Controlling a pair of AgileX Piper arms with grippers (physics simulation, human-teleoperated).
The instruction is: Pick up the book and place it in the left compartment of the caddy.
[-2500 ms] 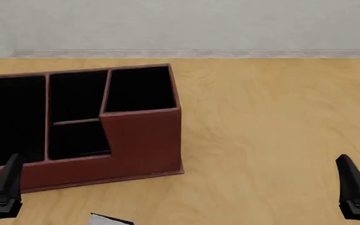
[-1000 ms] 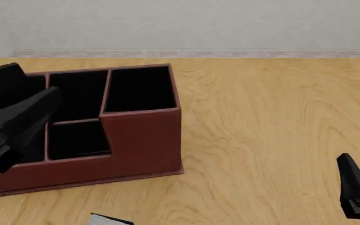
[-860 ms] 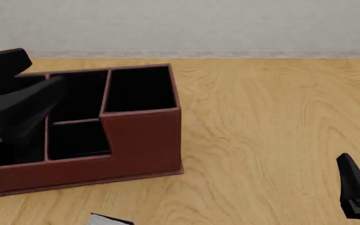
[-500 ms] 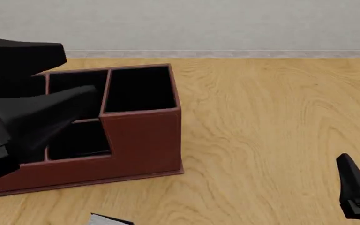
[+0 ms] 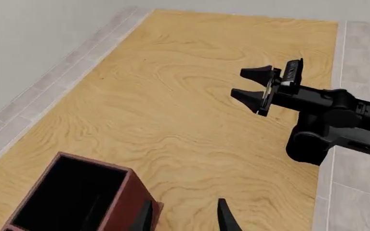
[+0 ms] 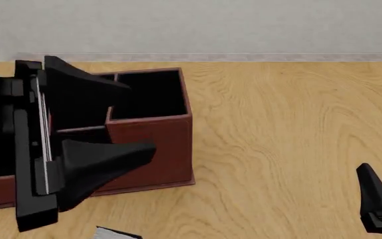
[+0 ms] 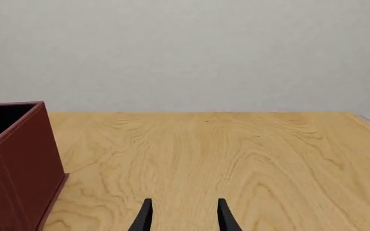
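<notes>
Only a corner of the book (image 6: pixel 116 233) shows at the bottom edge of the front view: a white page strip with black cover, lying on the table in front of the caddy (image 6: pixel 156 149). The caddy is reddish-brown with black-lined bays. My left gripper (image 6: pixel 141 117) hangs close to the camera, turned sideways and open with nothing between its fingers. It covers the left compartment. My right gripper (image 6: pixel 375 196) stays low at the near right, open and holding nothing; the left wrist view shows it as the right gripper (image 5: pixel 238 83).
The caddy's tall square bay (image 5: pixel 69 197) lies just to the right of the left gripper. In the right wrist view the caddy (image 7: pixel 15 163) is off to one side of bare wooden table (image 7: pixel 236 154). A grey wall runs along the table's far edge.
My left gripper has risen from the near left corner, swung rightward in front of the caddy and turned sideways, staying open. The right gripper, caddy and book have not moved.
</notes>
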